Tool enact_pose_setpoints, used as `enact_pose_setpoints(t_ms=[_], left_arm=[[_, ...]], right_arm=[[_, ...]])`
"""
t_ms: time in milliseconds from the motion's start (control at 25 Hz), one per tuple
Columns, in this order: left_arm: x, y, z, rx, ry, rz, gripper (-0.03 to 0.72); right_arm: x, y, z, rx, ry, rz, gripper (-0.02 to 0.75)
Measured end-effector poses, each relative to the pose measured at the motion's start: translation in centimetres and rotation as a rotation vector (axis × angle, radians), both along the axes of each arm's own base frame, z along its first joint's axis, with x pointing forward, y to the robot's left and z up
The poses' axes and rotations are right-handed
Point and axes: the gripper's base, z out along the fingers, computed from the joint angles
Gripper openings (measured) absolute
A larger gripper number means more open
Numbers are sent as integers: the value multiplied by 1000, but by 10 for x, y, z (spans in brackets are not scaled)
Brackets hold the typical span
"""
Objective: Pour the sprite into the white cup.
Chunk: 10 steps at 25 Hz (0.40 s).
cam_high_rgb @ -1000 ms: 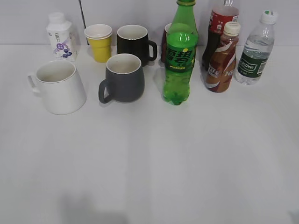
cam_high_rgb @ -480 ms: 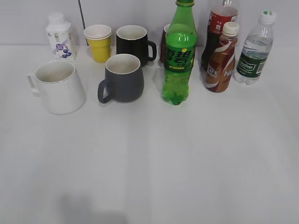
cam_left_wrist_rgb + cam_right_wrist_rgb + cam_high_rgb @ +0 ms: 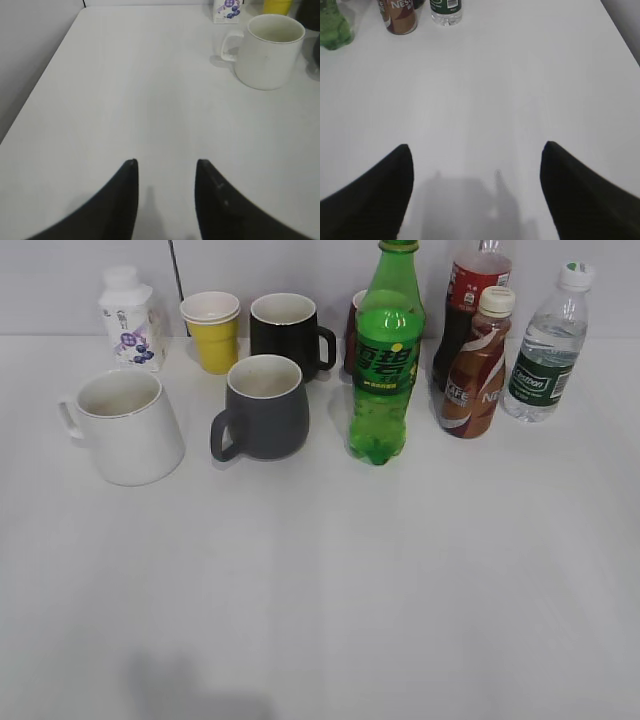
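The sprite [image 3: 385,360], a tall green bottle with a green label, stands upright at the middle back of the white table. Its base shows at the top left of the right wrist view [image 3: 334,31]. The white cup [image 3: 125,426], a large mug with its handle to the left, stands at the left; it also shows in the left wrist view [image 3: 267,50]. My left gripper [image 3: 166,164] is open and empty over bare table, well short of the cup. My right gripper [image 3: 476,149] is wide open and empty, well short of the bottles. Neither gripper shows in the exterior view.
A dark grey mug [image 3: 264,408], a black mug [image 3: 286,333], a yellow paper cup [image 3: 212,330] and a small white bottle [image 3: 128,318] stand near the cup. A brown coffee bottle [image 3: 476,365], a cola bottle [image 3: 462,310] and a clear water bottle [image 3: 545,345] stand right of the sprite.
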Motion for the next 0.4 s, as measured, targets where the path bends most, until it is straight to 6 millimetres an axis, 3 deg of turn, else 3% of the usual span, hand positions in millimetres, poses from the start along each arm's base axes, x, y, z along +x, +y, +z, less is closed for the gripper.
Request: enact_pose_setpoints(t_ms=[400], left_arm=[[0, 0, 0, 0, 0, 0, 290]], right_arm=[[0, 0, 0, 1, 0, 1, 592]])
